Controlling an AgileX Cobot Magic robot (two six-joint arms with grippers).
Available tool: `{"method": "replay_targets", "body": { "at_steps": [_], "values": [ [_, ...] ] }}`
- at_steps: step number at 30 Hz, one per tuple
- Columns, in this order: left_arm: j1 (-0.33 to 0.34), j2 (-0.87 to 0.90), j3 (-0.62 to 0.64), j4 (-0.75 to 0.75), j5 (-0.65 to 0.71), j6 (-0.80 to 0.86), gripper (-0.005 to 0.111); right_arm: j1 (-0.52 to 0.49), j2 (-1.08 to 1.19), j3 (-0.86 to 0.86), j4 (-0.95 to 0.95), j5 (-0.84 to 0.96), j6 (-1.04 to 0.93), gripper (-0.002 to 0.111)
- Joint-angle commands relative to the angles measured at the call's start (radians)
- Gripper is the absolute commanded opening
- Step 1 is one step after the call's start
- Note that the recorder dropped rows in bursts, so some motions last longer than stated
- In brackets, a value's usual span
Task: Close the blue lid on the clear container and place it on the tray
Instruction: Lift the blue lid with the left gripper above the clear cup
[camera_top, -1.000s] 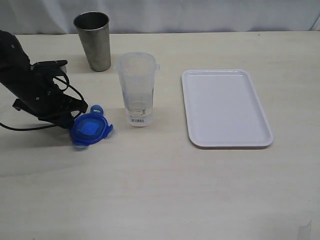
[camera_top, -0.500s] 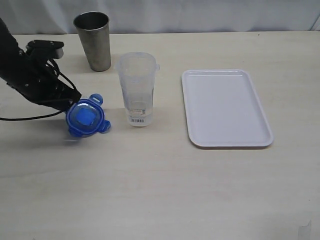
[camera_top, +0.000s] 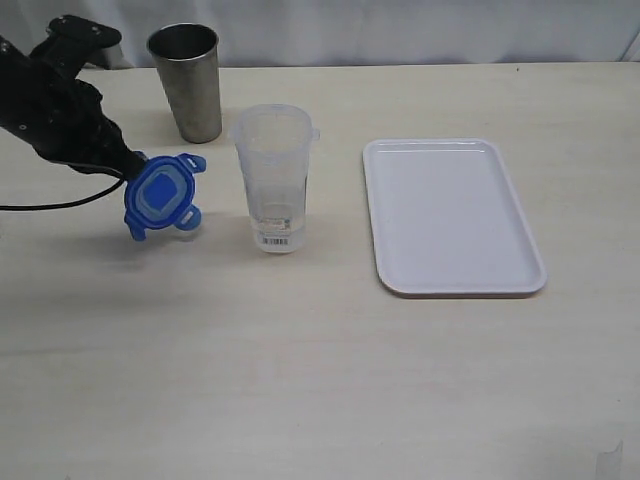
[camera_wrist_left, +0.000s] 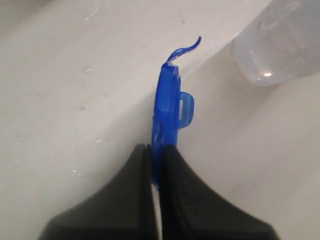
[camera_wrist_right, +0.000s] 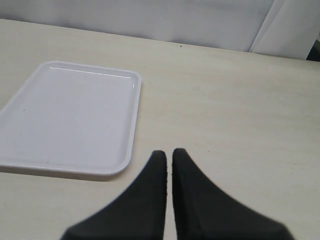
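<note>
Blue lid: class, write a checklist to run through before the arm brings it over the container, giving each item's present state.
1. Grip of left jaws on blue lid: ok.
2. Lid level for fitting: not ok, it is tilted on edge.
3. Sealing side facing down: not ok, it faces sideways.
4. Is the container upright, mouth open: ok.
5. Is the metal cup apart from the container: ok.
6. Is the tray bare for landing: ok.
</note>
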Motion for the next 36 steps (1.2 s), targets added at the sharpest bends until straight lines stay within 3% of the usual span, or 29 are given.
{"method": "replay_targets", "body": {
  "at_steps": [1,15,20,27,33,36],
  "values": [
    [-0.003,-0.04,-0.025,-0.012,-0.024,0.052,0.0,-0.007,-0.004,0.001,0.003,0.0,-0.001,0.004],
    [-0.02,-0.134,-0.025,-0.01,-0.361,0.154,0.0,-0.007,-0.004,0.001,0.003,0.0,-0.001,0.004],
    [-0.113,-0.134,-0.025,0.011,-0.559,0.227,0.0,-0.007,-0.004,0.001,0.003,0.0,-0.001,0.004],
    [-0.238,-0.134,-0.025,0.011,-0.781,0.541,0.0,-0.007,-0.004,0.001,0.003,0.0,-0.001,0.004],
    [-0.293,-0.125,-0.025,0.015,-0.822,0.762,0.0,-0.007,-0.004,0.001,0.003,0.0,-0.001,0.004],
    [-0.317,-0.116,-0.025,0.015,-0.824,0.79,0.0,-0.007,-0.004,0.001,0.003,0.0,-0.001,0.004]
  ]
}}
